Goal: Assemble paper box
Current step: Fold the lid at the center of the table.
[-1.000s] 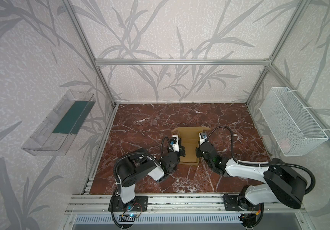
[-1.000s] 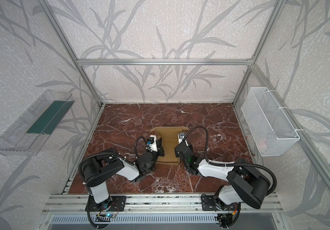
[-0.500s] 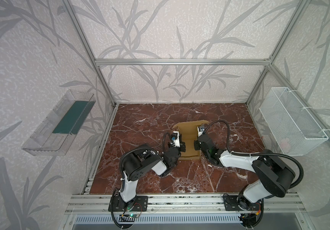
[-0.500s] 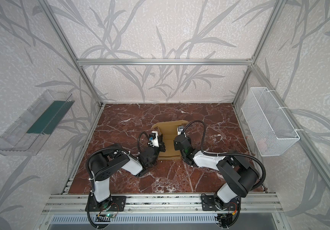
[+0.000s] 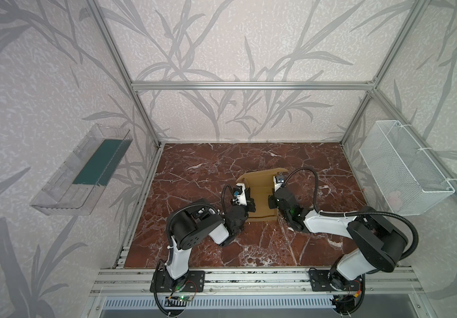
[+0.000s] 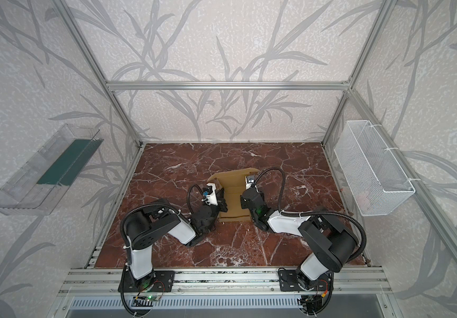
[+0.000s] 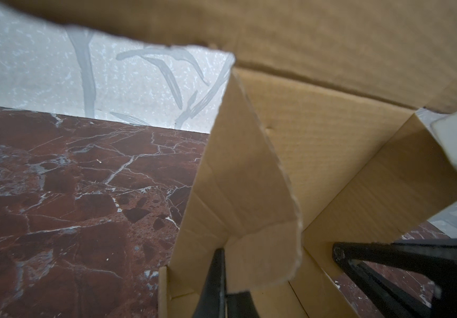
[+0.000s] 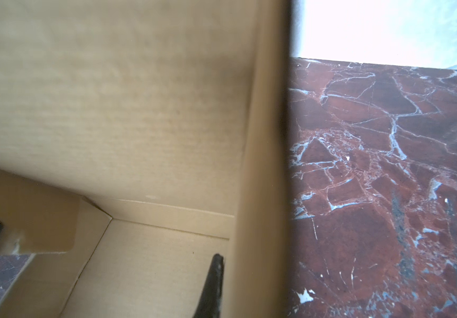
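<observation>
Flanking the box [image 5: 261,190] at mid-table [image 5: 194,170], just beyond the arm bases: left gripper [image 5: 250,205], closed to its narrowest, apparently nipping the raised left wall; right gripper [image 5: 272,199], likewise closed, one finger [image 8: 215,275] inside the right wall, its mate hidden behind the board. Box: tan corrugated, half-erected, lid flap raised at the far side. Judged light, stiff across panels, weak at creases, easily crushed, apt to skid on the polished top; best held at wall edges near corners. Obstruction: each arm crowds the other across the box. Off-table, well apart: clear tray [image 5: 84,170] on one side wall, wire basket [image 5: 403,170] opposite.
</observation>
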Available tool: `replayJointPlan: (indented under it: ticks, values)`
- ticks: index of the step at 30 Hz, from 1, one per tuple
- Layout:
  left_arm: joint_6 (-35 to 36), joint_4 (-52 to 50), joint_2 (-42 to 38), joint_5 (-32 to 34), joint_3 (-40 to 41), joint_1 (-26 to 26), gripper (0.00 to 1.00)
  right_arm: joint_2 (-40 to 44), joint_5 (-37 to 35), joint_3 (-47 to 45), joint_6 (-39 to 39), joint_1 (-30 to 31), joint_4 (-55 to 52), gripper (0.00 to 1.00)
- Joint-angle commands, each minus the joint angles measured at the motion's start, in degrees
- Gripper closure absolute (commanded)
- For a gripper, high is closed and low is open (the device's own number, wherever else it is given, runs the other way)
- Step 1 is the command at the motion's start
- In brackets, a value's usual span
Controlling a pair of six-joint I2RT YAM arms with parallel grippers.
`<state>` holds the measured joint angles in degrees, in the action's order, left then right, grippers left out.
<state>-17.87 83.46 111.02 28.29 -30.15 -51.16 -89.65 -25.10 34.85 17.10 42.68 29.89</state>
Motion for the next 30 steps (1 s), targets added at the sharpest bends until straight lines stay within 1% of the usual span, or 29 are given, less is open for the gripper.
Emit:
replayJointPlan:
  ticks: [1,4,10,13,19,22,26,30]
  values:
    - [-2.49,-2.16,0.47,-7.92,0.91,-1.75,1.0,-0.09,6.87,-1.29,0.91,3.62,3.69,1.0]
    - [-2.8,-2.16,0.79,-7.72,1.28,-2.06,1.0,0.11,5.06,-2.38,0.83,4.51,4.51,1.0]
    - [-2.7,-2.2,1.01,-6.04,1.85,-2.97,1.0,0.18,4.92,-4.24,1.03,5.04,6.5,0.99]
    - [-2.35,-2.16,1.07,-4.85,2.03,-2.98,1.0,2.89,5.14,-4.94,0.73,5.35,5.97,0.92]
    - [-1.3,-2.16,1.05,-3.7,1.94,-2.98,1.0,8.51,4.71,-5.32,-1.11,5.14,1.05,0.77]
    - [-0.36,-2.2,0.82,-3.61,1.81,-2.98,1.0,10.11,5.96,-5.32,-1.64,4.16,-1.35,0.7]
    - [0.55,-2.21,0.58,-3.31,2.01,-2.98,1.0,12.63,8.56,-5.71,-0.87,1.07,-4.61,0.68]
    - [1.14,-2.16,0.4,-2.68,2.3,-2.96,1.0,15.06,8.99,-5.9,-1.8,0.24,-6.3,0.69]
